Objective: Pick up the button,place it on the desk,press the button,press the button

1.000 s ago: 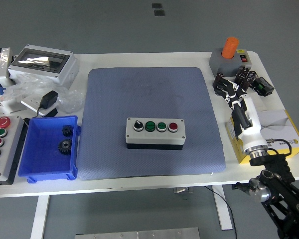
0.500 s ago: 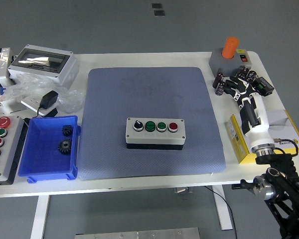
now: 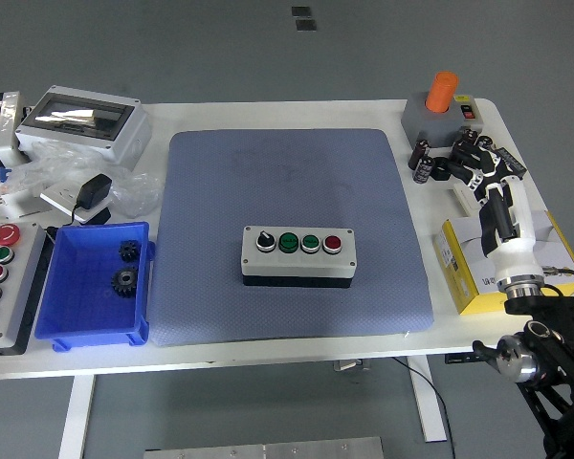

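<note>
I can't read any writing from my seat. The yellow box on the right has dark print on its side, but it is too small to make out.

My right hand is up near the far right corner of the white table. The forearm is white and runs from the lower right of the picture up toward that corner, passing over the yellow box. The black fingers are spread wide and hold nothing. They hang just in front of a gray block with an orange knob on top. My left hand is not in the picture.

The button box sits on the blue mat, a bit in front of the mat's middle. It is well apart from my hand. It is a long gray box with four round things in a row on top: a black turn knob, a big green button, a smaller green button and a red button.

On the left I see a blue tray with two dark gears in it. Beside it, at the table's left edge, is another gray panel with red, green, yellow and blue buttons. Behind the tray lie a black plug, some clear plastic bags and a gray case with a clear lid.
</note>
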`<state>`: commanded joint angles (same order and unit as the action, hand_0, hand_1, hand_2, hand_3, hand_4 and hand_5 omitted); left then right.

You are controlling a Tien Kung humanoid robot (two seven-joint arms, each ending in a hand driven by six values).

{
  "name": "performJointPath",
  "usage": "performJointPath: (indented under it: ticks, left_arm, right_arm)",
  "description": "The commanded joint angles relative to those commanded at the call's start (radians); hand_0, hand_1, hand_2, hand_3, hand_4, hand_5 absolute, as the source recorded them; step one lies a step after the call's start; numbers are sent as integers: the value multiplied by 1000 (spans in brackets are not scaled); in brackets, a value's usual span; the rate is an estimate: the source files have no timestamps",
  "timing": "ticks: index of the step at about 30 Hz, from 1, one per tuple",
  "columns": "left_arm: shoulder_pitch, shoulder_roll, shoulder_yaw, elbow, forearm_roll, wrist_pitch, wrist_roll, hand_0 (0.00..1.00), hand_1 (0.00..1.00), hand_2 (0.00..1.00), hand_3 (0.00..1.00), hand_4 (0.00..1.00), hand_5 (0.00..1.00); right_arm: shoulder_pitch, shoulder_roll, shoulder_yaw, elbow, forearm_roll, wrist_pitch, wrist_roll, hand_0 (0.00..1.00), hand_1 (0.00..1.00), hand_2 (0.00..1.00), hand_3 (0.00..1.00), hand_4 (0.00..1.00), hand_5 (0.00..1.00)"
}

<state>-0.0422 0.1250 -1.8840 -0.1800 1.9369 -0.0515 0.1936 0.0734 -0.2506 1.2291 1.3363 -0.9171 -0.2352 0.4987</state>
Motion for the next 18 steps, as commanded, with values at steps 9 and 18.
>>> performJointPath:
  ticks: [9,18]
  left_arm:
    - [-2,-8,-8,0,1,4,3,678,683,594,661,725,316]
    - [1,-13,-9,0,0,7,6,677,683,593,660,722,311]
  right_arm:
    - [-3,4,8,0,-4,2,0,702,668,713,702,889,741]
    - [-5,7,-1,-2,-7,5,-1,699,660,711,693,876,717]
